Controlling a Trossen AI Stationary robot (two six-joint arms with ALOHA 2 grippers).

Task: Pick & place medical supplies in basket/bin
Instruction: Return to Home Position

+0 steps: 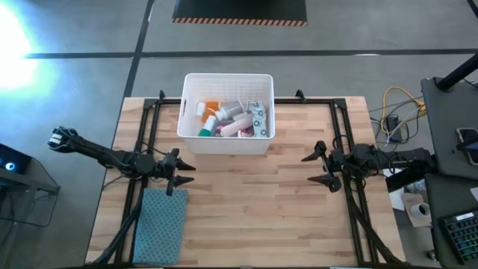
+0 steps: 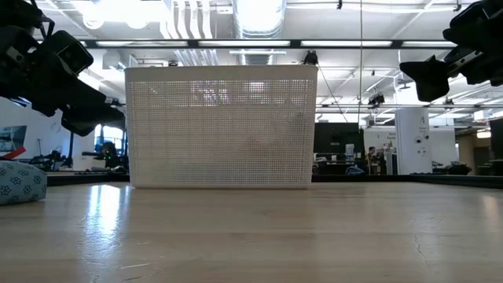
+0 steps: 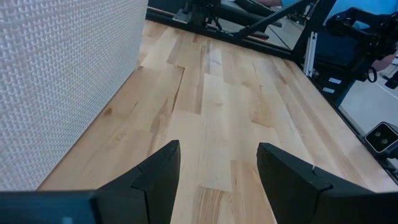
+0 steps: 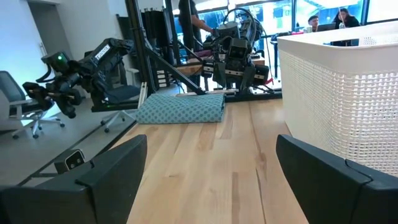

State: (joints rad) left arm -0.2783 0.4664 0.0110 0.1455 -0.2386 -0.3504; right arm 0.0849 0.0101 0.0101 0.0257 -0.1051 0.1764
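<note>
The white bin (image 1: 226, 140) stands at the table's far middle, with ribbed mesh walls (image 2: 221, 126). The medical supplies (image 1: 231, 118) lie inside it: white bottles, an orange vial, a red tube and patterned packets. My left gripper (image 1: 181, 173) hovers open over the table, left of centre and just near of the bin, whose wall (image 3: 56, 81) fills one side of its wrist view. My right gripper (image 1: 317, 169) hovers open right of the bin, whose corner (image 4: 348, 93) shows in its wrist view. Neither gripper holds anything.
A blue-grey patterned folded cloth (image 1: 160, 224) lies on the table's near left, below my left gripper, and shows too in the right wrist view (image 4: 180, 107). Bare wooden table (image 1: 254, 209) stretches between the arms and toward the near edge. Black frame rails run along both sides.
</note>
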